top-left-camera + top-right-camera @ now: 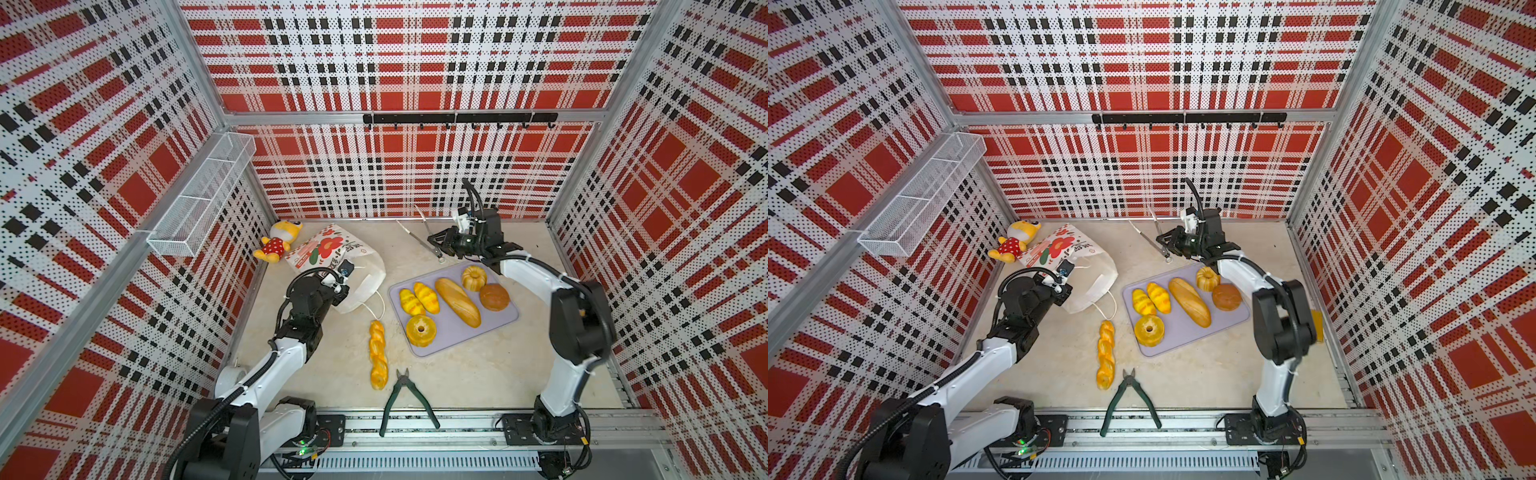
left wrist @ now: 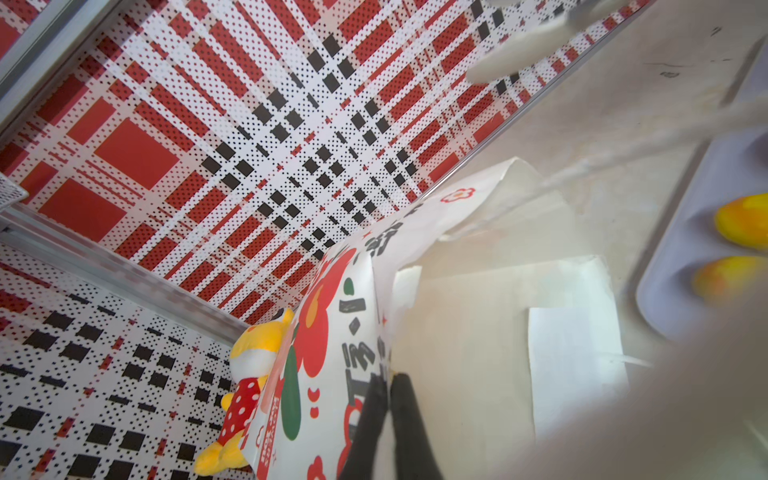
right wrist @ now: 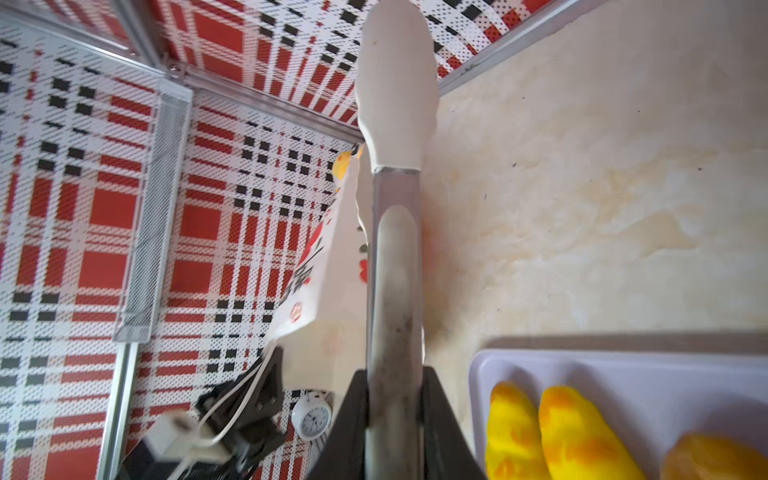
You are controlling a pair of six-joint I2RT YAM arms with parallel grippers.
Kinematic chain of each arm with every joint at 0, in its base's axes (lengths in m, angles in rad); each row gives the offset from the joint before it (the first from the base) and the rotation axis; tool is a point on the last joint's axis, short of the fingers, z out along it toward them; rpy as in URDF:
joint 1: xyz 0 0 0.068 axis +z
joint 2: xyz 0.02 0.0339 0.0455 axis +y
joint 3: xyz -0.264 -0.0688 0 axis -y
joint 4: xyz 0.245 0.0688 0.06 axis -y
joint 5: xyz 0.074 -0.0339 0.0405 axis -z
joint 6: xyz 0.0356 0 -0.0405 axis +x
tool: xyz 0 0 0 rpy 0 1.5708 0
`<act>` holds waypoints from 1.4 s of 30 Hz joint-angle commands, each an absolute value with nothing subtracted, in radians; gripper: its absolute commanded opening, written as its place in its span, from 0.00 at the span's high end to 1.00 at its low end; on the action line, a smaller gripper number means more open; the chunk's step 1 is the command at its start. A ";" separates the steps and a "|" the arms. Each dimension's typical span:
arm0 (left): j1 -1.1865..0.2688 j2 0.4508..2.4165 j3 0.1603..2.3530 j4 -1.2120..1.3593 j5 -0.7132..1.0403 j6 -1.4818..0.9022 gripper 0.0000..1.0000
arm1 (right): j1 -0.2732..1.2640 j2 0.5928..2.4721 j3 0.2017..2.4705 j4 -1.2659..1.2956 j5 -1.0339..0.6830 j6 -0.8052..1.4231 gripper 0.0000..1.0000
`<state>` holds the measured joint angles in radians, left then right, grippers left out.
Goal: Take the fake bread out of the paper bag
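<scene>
Evidently the job is still in its early stage. At the far left the plush doll (image 1: 276, 243) is leaning in the corner, and the paper bag (image 1: 328, 249) is lying on its side just beside it, its mouth facing the tray. The left gripper (image 2: 390, 380) is pinching the bag's rim with its jaws fully closed on the paper, holding the mouth up. Through that mouth the left wrist view is showing only bare white lining, though the deep end is hidden, so I cannot tell whether any bread is waiting inside. Moving rightward, the twisted braid (image 1: 378, 353) is lying on the bare table near the bag's cord handle, with the cutting pliers (image 1: 405, 395) just beyond its near end. Next, the lilac tray (image 1: 451, 338) is carrying the croissants (image 1: 427, 297), the ring (image 1: 420, 330), the long loaf (image 1: 457, 307), the fluted cake (image 1: 473, 278) and the round bun (image 1: 494, 297). Behind the tray, the right gripper (image 3: 394, 374) is clamping the tongs (image 3: 395, 249) by their shaft. In both top views the tongs' arms are spreading apart with nothing between the white tips. The step in hand is probably moving the tongs with the bag held open. The next move is calling for the right gripper to let go of the tongs while the left grip is keeping the paper from sagging.
</scene>
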<state>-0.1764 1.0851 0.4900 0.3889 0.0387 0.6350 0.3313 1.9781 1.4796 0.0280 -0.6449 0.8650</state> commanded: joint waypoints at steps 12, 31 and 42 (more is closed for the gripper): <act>-0.178 1.009 0.424 0.406 0.160 0.703 1.00 | 0.318 2.381 1.923 -0.115 -0.600 0.824 0.45; -0.181 0.997 0.423 0.402 0.157 0.709 1.00 | 0.388 2.371 2.154 -0.719 -0.205 0.100 0.15; -0.188 0.974 0.408 0.400 0.136 0.712 1.00 | 0.452 2.537 2.361 -0.843 -0.118 0.081 0.19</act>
<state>-0.1829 0.9943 0.4244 0.3805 0.1413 0.7052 0.4522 2.4943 2.3360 -0.7944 -0.1642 0.1143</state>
